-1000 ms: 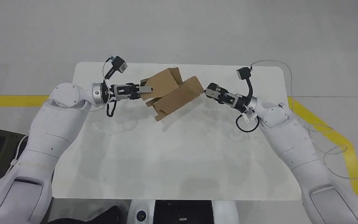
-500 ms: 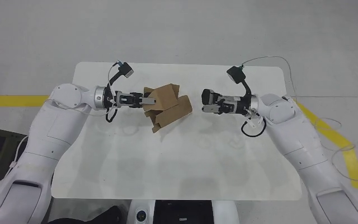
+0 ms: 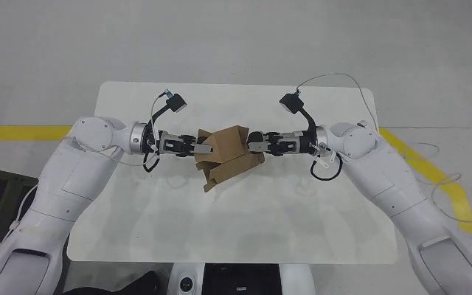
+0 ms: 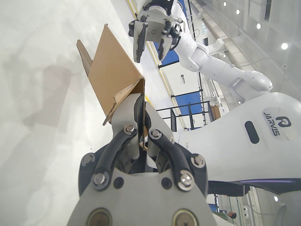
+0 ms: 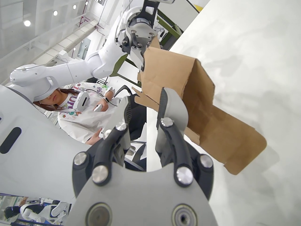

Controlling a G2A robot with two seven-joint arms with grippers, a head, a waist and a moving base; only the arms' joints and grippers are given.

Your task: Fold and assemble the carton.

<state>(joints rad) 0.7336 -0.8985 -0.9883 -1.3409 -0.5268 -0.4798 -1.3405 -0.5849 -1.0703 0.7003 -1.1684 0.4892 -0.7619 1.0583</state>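
A brown cardboard carton (image 3: 230,153), partly unfolded with loose flaps, is held over the middle of the white table (image 3: 295,214). My left gripper (image 3: 206,149) is shut on its left edge; the left wrist view shows the gripper (image 4: 141,105) pinching a cardboard panel of the carton (image 4: 112,71). My right gripper (image 3: 254,144) is at the carton's right end, open. In the right wrist view the right gripper (image 5: 145,105) stands spread, one of its fingers (image 5: 170,102) in front of the carton (image 5: 192,95). The left gripper (image 5: 140,59) shows beyond, clamped on the far edge.
The table has bare room on all sides of the carton. A yellow floor line (image 3: 29,133) runs past both table ends. Cables (image 3: 332,77) loop off both wrists.
My right gripper has moved left across the table up to the carton's right end. The left gripper has shifted right and down with the carton, which has turned slightly.
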